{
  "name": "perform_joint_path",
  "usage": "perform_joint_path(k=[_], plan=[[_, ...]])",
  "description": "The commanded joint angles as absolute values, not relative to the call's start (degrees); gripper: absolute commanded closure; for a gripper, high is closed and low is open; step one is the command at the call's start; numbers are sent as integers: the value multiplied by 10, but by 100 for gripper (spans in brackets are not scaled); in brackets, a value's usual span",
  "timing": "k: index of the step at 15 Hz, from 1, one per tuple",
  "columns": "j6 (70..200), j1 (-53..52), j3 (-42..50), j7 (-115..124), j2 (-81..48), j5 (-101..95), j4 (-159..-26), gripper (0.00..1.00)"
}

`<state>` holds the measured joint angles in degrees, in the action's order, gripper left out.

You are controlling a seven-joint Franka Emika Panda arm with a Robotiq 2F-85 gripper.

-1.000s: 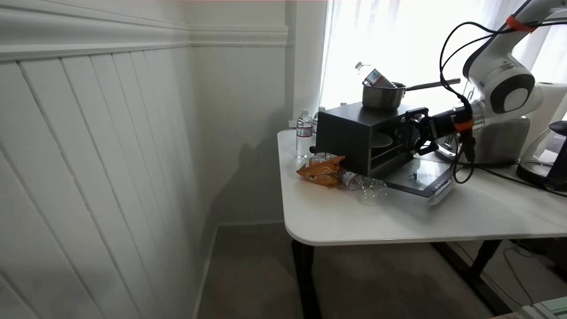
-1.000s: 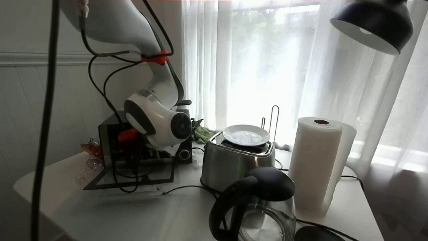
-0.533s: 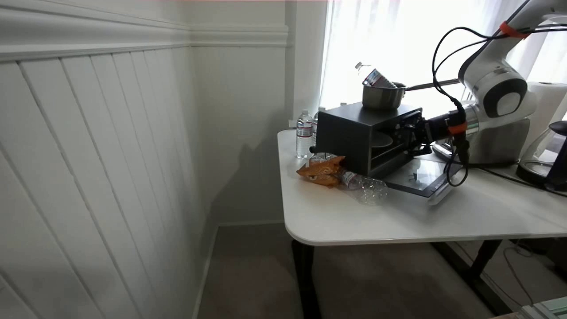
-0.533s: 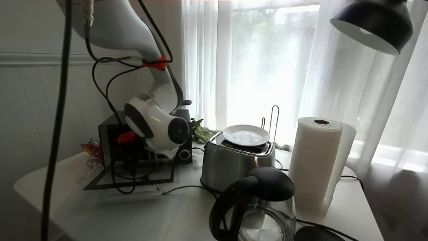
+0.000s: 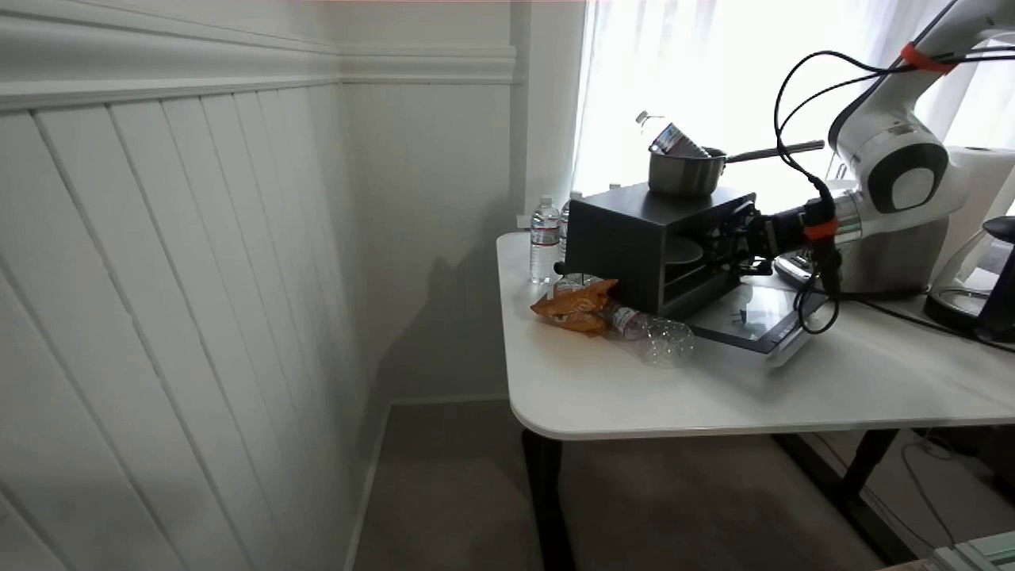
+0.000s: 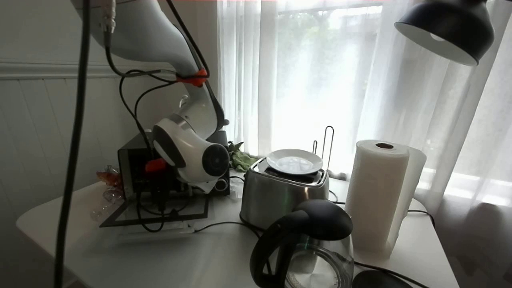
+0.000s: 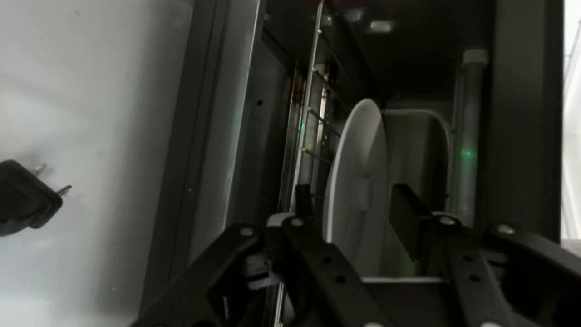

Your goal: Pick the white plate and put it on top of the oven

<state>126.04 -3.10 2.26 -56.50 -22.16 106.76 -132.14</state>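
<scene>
The white plate [image 7: 358, 172] lies inside the oven [image 5: 614, 250] on its wire rack, and also shows through the opening in an exterior view as a grey-looking plate [image 5: 683, 251]. The black oven has its glass door [image 5: 749, 313] folded down. My gripper [image 7: 354, 202] reaches in at the oven's mouth, fingers on either side of the plate's near part. Gaps show between the plate and both fingertips [image 7: 404, 213], so the jaws stand partly open and nothing is gripped. The arm hides most of the gripper in an exterior view.
A pot [image 5: 686, 173] holding a bottle stands on the oven's top, its handle pointing towards the arm. Another white plate [image 6: 295, 161] rests on the silver toaster [image 6: 276, 196]. A kettle [image 6: 312, 248], paper towel roll [image 6: 376, 196], bottles and an orange bag [image 5: 575, 308] are around.
The gripper has moved a little further into the oven's mouth, then nearly stopped. Its fingers look closer together than a second ago. The plate has not visibly moved.
</scene>
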Motion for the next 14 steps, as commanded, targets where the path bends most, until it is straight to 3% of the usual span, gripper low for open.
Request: perform_joint_path(k=[1, 2, 5, 10, 14], plan=[[1264, -32, 24, -579, -233, 1121, -1314, 63], [1263, -33, 25, -580, -236, 1134, -1313, 69], [1269, -38, 26, -581, -247, 1157, -1304, 73], [1273, -44, 27, -584, -265, 1179, -1288, 65], [1279, -51, 27, -596, -276, 1198, -1272, 66]])
